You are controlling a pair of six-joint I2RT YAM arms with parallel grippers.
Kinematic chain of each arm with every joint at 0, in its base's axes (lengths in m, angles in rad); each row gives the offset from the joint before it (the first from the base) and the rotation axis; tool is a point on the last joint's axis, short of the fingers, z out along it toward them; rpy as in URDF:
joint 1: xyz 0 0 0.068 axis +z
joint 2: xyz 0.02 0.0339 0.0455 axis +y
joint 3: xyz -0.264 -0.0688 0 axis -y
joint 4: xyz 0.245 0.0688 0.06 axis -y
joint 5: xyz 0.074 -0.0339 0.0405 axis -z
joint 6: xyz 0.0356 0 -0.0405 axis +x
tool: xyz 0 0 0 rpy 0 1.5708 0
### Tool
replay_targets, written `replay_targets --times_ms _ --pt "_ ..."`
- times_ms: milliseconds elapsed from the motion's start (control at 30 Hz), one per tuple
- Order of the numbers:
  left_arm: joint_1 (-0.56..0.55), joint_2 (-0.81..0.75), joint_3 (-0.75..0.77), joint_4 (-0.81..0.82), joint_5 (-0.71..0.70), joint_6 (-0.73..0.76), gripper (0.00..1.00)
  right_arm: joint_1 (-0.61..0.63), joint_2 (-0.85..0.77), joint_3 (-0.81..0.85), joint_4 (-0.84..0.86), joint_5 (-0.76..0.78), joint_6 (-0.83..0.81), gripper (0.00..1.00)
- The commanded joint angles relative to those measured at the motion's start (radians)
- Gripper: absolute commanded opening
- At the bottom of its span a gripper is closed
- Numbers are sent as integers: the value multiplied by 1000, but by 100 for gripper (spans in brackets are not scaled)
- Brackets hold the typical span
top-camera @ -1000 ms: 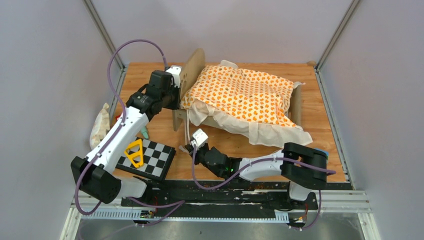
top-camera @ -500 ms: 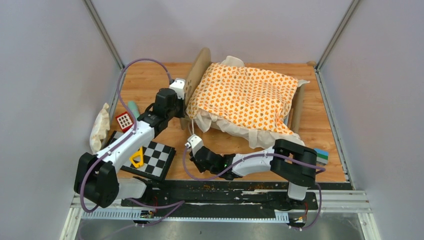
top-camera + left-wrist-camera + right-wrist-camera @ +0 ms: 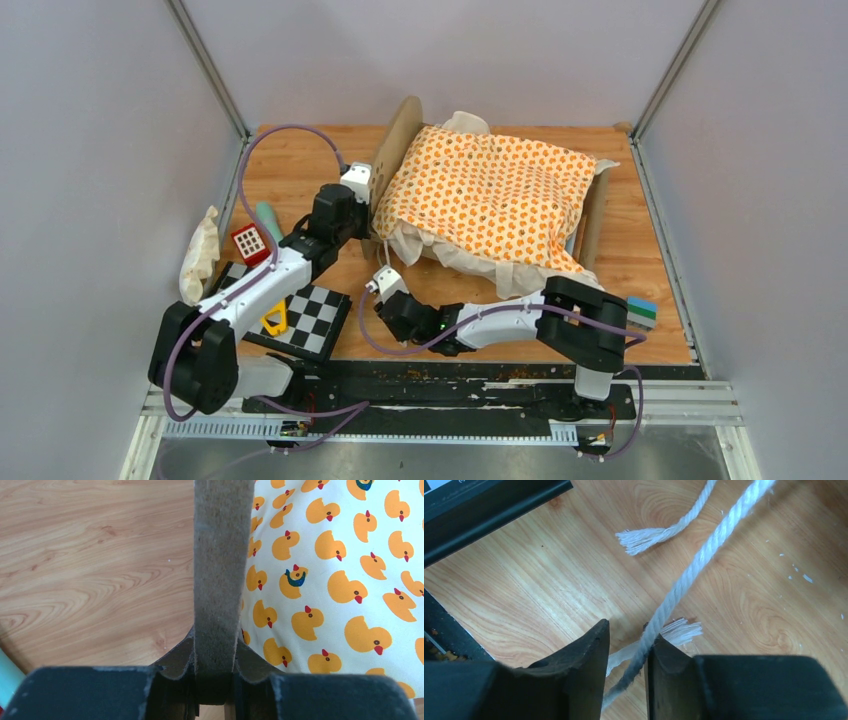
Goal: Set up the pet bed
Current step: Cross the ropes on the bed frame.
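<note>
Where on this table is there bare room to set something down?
Bare wood at the back left, between the pet bed and the table edge; also a strip right of the bed, behind the blue-green block. The left front is crowded: checkerboard, red cube, white pillow.

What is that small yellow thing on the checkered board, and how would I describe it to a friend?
Find the pet bed mid-table, then look near-left to the black-and-white checkerboard beside the left arm. The yellow triangle lies on it, a hollow frame. Its neighbours farther back are a red cube and a teal cylinder; only it is yellow and three-cornered.
</note>
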Motion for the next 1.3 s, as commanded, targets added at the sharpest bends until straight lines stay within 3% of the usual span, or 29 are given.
replay_targets --times_ms 0,133,267,433,633,867,1133,1267 --pt "7 -5 39 133 -170 -25 0 1 -13 55 -52 49 1 36" --pt "14 9 13 133 -221 -65 0 1 -51 64 -145 67 23 63" --pt "30 14 -9 126 -273 -112 0 -1 -164 26 -283 150 106 73" --pt "73 -1 -25 106 -295 -162 0 -8 -316 -30 -470 294 223 72" --pt "85 -30 -29 89 -315 -166 0 -121 -417 -114 -547 322 283 64" --pt "87 -33 -39 72 -340 -188 0 -327 -413 -128 -479 266 207 58" --pt "87 -13 -39 84 -355 -205 0 -521 -311 -32 -350 181 48 59" --pt "87 -12 -17 57 -334 -204 0 -549 -272 16 -305 146 -51 63"
